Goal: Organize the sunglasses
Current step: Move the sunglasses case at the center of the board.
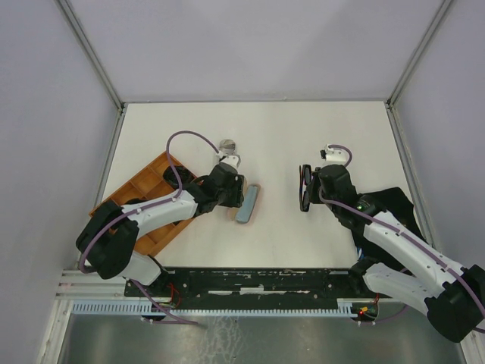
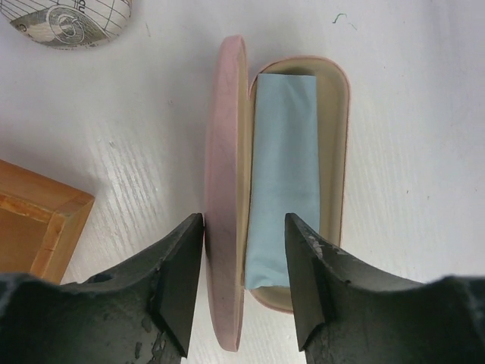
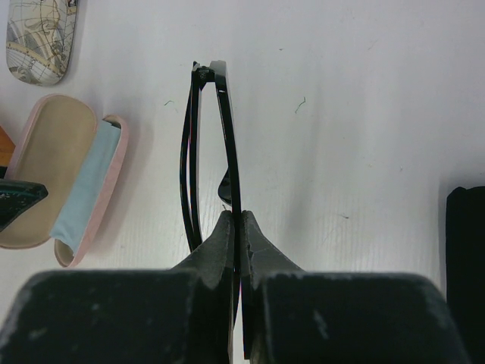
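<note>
A pair of sunglasses with a thin black frame, folded, is pinched at its edge by my right gripper, which is shut on it well above the table. In the top view the sunglasses hang at the right gripper, right of centre. A pink case lies open with a light-blue cloth inside. My left gripper is open and straddles the upright lid at the case's near end. The left finger sits close against the lid; the right finger stands over the cloth. The case lies mid-table.
A wooden tray with compartments sits at the left under the left arm. A map-patterned case lies behind the left gripper. A dark flat thing lies at the right by the right arm.
</note>
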You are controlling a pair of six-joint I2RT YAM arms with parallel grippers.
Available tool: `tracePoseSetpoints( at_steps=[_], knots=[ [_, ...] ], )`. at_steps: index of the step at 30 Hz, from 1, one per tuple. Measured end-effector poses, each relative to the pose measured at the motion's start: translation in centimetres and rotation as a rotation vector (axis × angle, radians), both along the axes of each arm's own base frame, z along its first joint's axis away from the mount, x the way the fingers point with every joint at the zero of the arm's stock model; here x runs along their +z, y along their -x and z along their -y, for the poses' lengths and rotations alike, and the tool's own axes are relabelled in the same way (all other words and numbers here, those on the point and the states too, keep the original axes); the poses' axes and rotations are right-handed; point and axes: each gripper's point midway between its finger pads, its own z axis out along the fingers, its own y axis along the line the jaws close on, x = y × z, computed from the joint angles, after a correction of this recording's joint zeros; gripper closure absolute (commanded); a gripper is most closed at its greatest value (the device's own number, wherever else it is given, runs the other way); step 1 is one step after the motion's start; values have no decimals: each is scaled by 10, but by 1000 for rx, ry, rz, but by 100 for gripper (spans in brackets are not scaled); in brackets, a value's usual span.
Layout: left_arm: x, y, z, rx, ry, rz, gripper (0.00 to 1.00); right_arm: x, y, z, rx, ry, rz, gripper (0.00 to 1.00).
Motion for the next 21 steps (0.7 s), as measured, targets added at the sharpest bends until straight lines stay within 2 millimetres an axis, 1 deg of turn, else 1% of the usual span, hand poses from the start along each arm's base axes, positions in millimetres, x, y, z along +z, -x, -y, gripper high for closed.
tracePoseSetpoints(
  at_steps=[4, 10, 16, 21],
  knots=[
    [0, 2, 3, -12, 5, -4, 41, 0, 0, 0, 1, -1, -1, 100],
    [5, 5, 12, -37, 21, -1, 42, -2, 1, -1, 2, -9, -8, 100],
    [17, 7, 28, -76, 57, 12, 45, -6, 5, -8, 21, -44, -28, 100],
    [22, 11, 38, -105, 79, 13, 50, -9, 8, -16, 33, -94, -45, 100]
  ],
)
